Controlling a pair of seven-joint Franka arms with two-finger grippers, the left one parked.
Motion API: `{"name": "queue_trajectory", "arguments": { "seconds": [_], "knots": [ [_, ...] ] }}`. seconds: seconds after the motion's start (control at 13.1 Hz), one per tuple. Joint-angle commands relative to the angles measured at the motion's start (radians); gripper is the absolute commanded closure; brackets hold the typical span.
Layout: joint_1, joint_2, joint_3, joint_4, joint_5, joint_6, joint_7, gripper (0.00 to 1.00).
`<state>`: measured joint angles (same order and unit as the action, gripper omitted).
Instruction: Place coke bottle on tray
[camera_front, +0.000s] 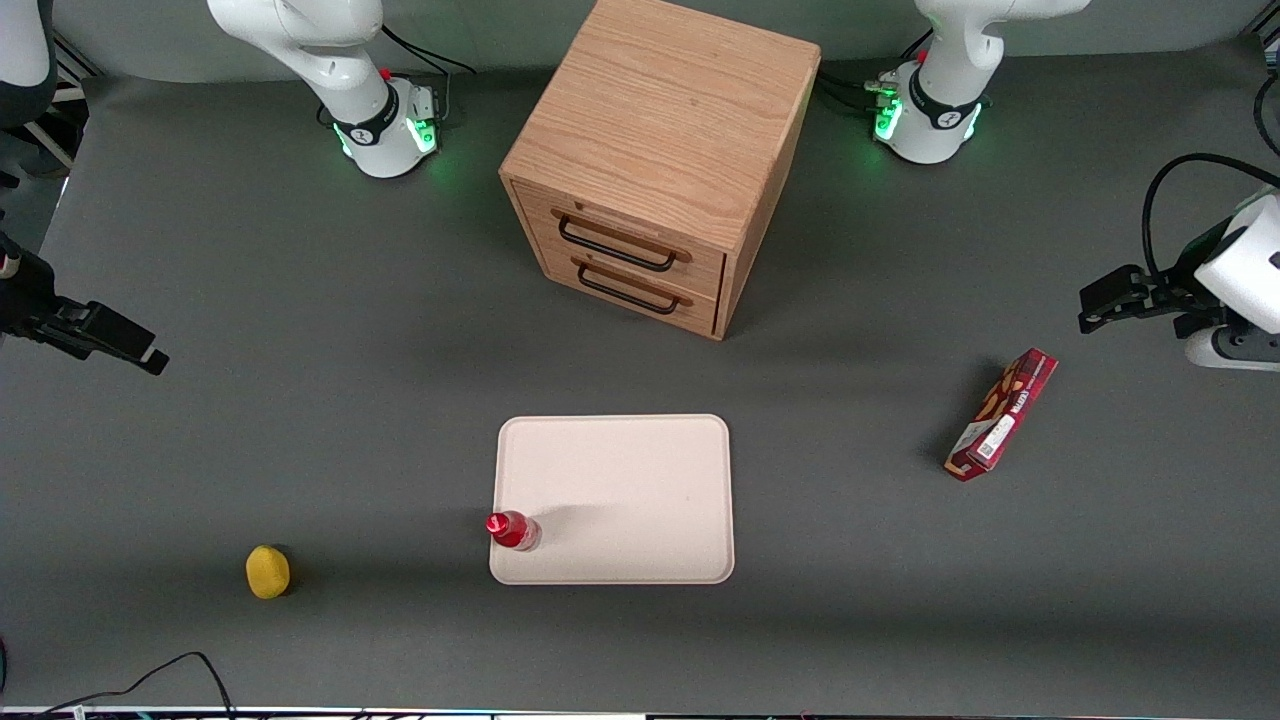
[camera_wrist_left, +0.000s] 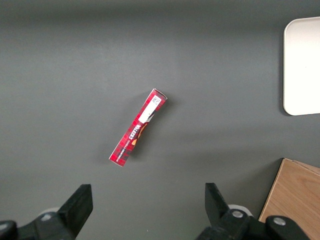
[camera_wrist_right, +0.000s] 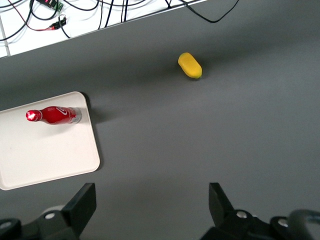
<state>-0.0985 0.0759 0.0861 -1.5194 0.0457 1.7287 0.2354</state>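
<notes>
The coke bottle (camera_front: 513, 530), small and red with a red cap, stands upright on the pale cream tray (camera_front: 630, 470). It is at the tray's corner nearest the front camera, toward the working arm's end. It shows on the tray (camera_wrist_right: 40, 155) in the right wrist view too (camera_wrist_right: 56, 115). My right gripper (camera_front: 140, 352) hovers high over bare table at the working arm's end, well apart from the tray and farther from the front camera than the bottle. In the right wrist view the gripper (camera_wrist_right: 150, 202) is open and empty.
A yellow lemon-like object (camera_front: 267, 571) lies near the front edge, between the gripper's end and the tray. A wooden two-drawer cabinet (camera_front: 660, 160) stands farther back. A red snack box (camera_front: 1002, 413) lies toward the parked arm's end. Cables (camera_front: 170, 672) run along the front edge.
</notes>
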Motion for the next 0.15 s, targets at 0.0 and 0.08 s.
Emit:
{"name": "queue_trajectory", "arguments": {
  "seconds": [0.0, 0.08],
  "knots": [
    [-0.001, 0.004, 0.004, 0.013, -0.004, -0.018, -0.025, 0.0],
    [-0.001, 0.005, 0.004, 0.012, -0.003, -0.018, -0.028, 0.0]
  ]
}}
